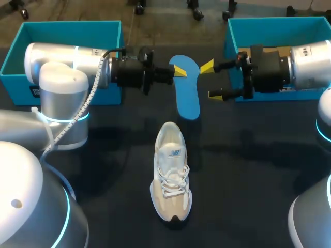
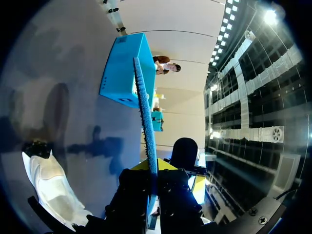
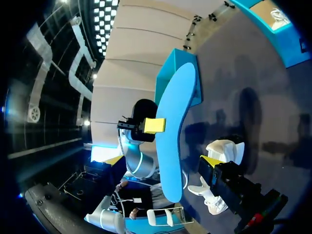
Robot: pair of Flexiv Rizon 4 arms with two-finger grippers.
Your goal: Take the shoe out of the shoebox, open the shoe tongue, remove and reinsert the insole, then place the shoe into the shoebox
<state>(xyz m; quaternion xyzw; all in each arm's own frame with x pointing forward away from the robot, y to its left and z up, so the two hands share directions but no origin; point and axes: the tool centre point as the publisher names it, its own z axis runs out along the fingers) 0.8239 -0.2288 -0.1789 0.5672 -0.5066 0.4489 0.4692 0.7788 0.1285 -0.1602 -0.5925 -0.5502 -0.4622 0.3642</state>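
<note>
Nearest, a white shoe (image 1: pixel 170 173) is laid on the bench (image 1: pixel 248 170). The blue insole (image 1: pixel 187 88) is clamped in the left jaws. The right jaws are spread apart, seemingly clear of it.

Dark table (image 1: pixel 248 196) — white shoe (image 1: pixel 170 175) centre, left shoebox (image 1: pixel 67 23), right shoebox (image 1: pixel 279 19) behind.

I can read no words. The shoe (image 1: pixel 170 173) tongue carries a small logo, the left shoebox (image 1: pixel 18 85) a dark label, both unreadable for me.

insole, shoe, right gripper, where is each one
insole (image 1: pixel 187 90), head view, middle of its blue face
shoe (image 1: pixel 171 178), head view, on the laces
right gripper (image 1: pixel 212 80), head view, midway between its yellow tips
</note>
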